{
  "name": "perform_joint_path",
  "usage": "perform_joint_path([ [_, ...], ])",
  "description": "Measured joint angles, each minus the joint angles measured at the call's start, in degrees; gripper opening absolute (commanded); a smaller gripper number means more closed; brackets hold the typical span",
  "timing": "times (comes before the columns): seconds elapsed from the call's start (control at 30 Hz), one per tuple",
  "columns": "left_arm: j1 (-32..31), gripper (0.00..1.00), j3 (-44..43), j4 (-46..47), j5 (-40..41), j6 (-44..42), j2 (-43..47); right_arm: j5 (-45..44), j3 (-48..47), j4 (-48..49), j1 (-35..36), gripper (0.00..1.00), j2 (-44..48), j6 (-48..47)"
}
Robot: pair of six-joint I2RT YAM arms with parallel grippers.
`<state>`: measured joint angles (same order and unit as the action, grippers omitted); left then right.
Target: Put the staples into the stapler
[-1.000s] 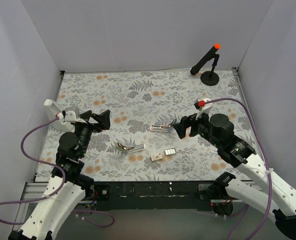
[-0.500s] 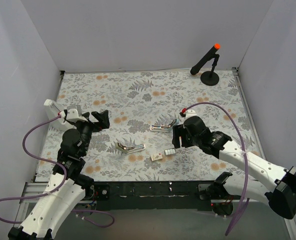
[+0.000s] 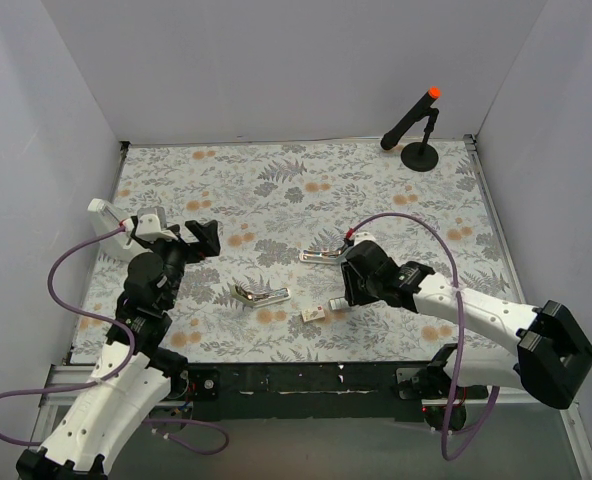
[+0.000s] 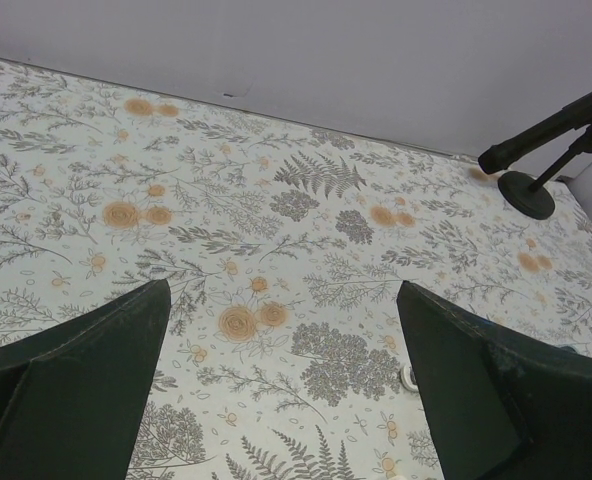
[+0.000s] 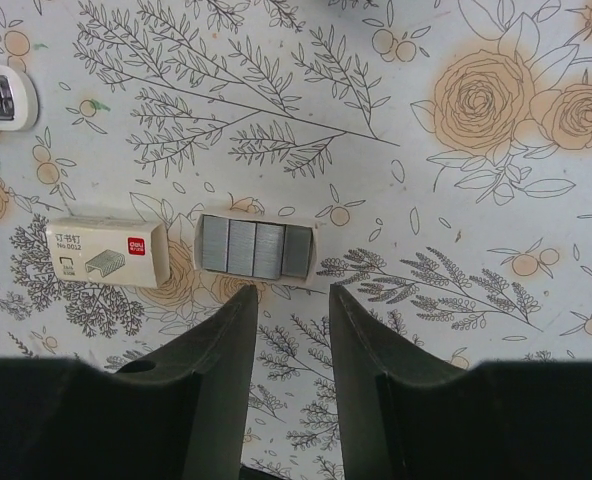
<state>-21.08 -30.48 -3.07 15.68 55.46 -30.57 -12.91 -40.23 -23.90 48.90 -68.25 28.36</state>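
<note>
Change noted: over the last second the right arm has turned and dropped. Its wrist was high beside the far stapler and now sits low over the staples. The left arm has hardly shifted.

1. Right gripper (image 5: 290,300): fingers parted by a modest gap, nothing between them. The tips hang just short of the tray's near long side. From where I stand it looks lined up to close on the tray or on a row out of it.
2. Staples (image 5: 255,247): four silvery rows side by side in a shallow tray, lying flat on the floral tablecloth (image 3: 276,180) near the table's front middle.
3. Staple box (image 5: 109,253): beige card, closed, printed face up. It lies just beside the tray's short end, not touching.
4. Stapler (image 3: 261,295): chrome, hinged open in a V, to the left of the box and apart from it. It is presumably left open so the magazine can take a row.
5. Second stapler (image 3: 323,256): chrome, beyond the tray, close by the right wrist.
6. Left gripper (image 4: 283,300): fingers spread wide and empty, held above the cloth on the left side. It looks parked clear of the work.
7. Black stand (image 3: 417,128): orange-tipped, in the far right corner.
</note>
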Motion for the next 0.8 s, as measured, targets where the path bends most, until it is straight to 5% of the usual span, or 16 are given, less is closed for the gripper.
perform_joint_path([
  [0.8, 0.74, 0.98, -0.39, -0.02, -2.29, 0.33, -0.83, 0.87, -0.46, 3.34, 1.75, 0.31, -9.16, 0.85],
])
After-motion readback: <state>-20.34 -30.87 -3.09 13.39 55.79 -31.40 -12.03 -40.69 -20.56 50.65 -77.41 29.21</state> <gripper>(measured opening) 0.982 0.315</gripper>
